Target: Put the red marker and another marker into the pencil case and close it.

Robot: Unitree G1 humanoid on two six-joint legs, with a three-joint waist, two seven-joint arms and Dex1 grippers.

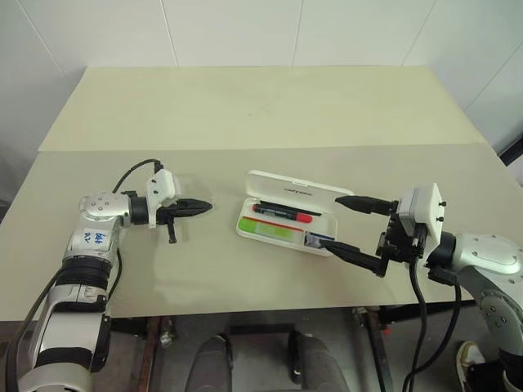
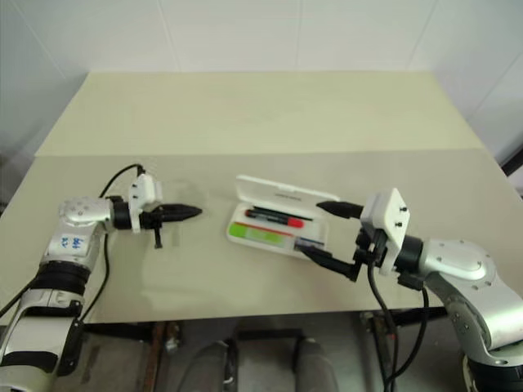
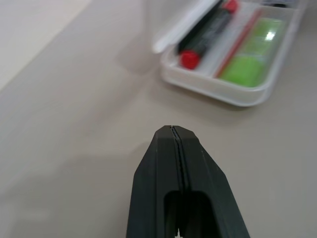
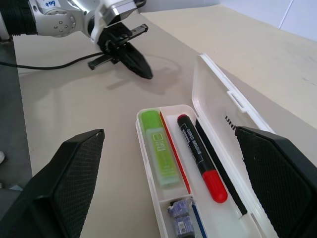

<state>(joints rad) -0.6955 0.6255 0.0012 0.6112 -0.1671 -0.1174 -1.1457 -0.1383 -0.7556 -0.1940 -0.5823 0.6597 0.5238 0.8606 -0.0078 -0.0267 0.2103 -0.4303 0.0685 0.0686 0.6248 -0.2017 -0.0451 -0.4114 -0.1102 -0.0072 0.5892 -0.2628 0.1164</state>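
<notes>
Both markers lie in the open pencil case.
From our right wrist we see the red marker beside another marker; our left gripper is closed and empty, right gripper spread wide at the case's end.

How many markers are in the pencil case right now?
2: the red marker on the lid side and the green highlighter beside it, both lying inside the open pencil case.

Left gripper is pinched shut over the beige counter. Just past it, the pencil case sits open with the red marker and green highlighter inside.
</notes>
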